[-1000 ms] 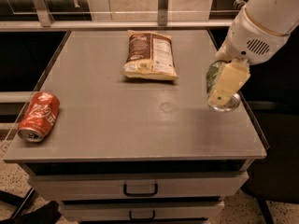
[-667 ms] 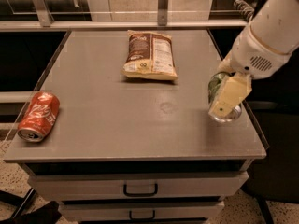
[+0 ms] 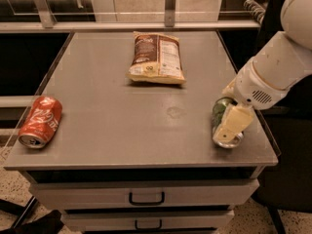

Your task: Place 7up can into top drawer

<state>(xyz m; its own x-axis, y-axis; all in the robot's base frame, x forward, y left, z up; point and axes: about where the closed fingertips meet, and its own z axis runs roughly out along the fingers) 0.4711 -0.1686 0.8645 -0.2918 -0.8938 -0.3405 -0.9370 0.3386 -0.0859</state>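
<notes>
The 7up can (image 3: 220, 112) is green with a silver end and sits tilted at the right front corner of the cabinet top. My gripper (image 3: 227, 130) is shut on it, with a cream finger (image 3: 235, 123) across its front; the white arm comes in from the upper right. The top drawer (image 3: 87, 195) is the pale-grey front with a black bar handle (image 3: 146, 198) just under the cabinet top. A dark gap shows above it.
A red cola can (image 3: 41, 121) lies on its side at the left front. A brown and white snack bag (image 3: 156, 57) lies at the back middle. A lower drawer front (image 3: 146, 222) sits below the top one. The grey top's (image 3: 122, 126) right edge is beside the gripper.
My gripper has moved with the green can toward the front right corner of the top, and the can is lower.
</notes>
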